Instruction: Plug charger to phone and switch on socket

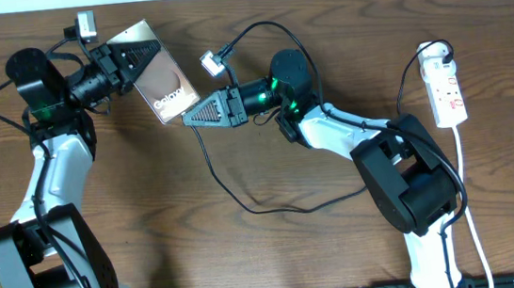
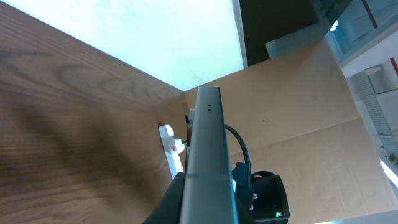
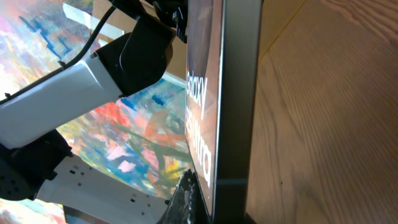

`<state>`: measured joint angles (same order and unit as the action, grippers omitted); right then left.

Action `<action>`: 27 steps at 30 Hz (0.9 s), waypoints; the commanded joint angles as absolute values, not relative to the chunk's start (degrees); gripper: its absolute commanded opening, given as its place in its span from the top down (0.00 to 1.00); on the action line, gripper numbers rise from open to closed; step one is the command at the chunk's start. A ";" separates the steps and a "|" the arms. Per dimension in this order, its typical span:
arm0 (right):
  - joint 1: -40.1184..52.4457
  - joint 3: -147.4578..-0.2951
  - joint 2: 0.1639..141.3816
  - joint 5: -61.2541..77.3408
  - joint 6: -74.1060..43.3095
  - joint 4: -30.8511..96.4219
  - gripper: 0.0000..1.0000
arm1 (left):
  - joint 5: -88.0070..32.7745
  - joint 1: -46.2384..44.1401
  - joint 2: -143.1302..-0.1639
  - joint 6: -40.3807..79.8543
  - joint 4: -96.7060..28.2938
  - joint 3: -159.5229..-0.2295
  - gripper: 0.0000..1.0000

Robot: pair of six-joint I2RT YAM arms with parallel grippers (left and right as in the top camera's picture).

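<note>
Grey-brown phone (image 1: 166,85) clamped in left gripper (image 1: 140,59), right gripper (image 1: 188,117) reaching its end, grip unclear

We see phone (image 1: 163,73) at 11 o'clock, tilted, glossy face up; charger (image 1: 264,211) cable loops from its lower edge toward 6; white socket (image 1: 447,88) flat at 3.

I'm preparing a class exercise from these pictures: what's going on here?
The left pincer holds the phone tilted above the table. The right pincer, apparently gripping the plug end of the charger, is at the phone's lower edge; whether the plug is in cannot be seen. The socket lies at the far right, with neither pincer near it.
</note>
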<state>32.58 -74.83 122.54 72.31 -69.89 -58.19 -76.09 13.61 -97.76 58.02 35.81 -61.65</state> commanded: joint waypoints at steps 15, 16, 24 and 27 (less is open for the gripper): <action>31.55 -76.12 122.28 62.39 -69.14 -58.78 0.17 | -83.81 16.12 -97.73 58.11 35.22 -61.82 0.92; 31.53 -76.12 122.28 62.54 -69.17 -58.78 0.13 | -83.79 16.32 -97.73 58.08 35.22 -61.82 0.93; 31.53 -76.12 122.28 64.10 -68.36 -58.98 0.01 | -84.29 16.49 -97.73 55.79 35.24 -61.82 0.93; 31.53 -76.12 122.28 65.32 -66.48 -58.94 0.01 | -85.47 16.49 -97.73 53.71 35.22 -61.82 0.93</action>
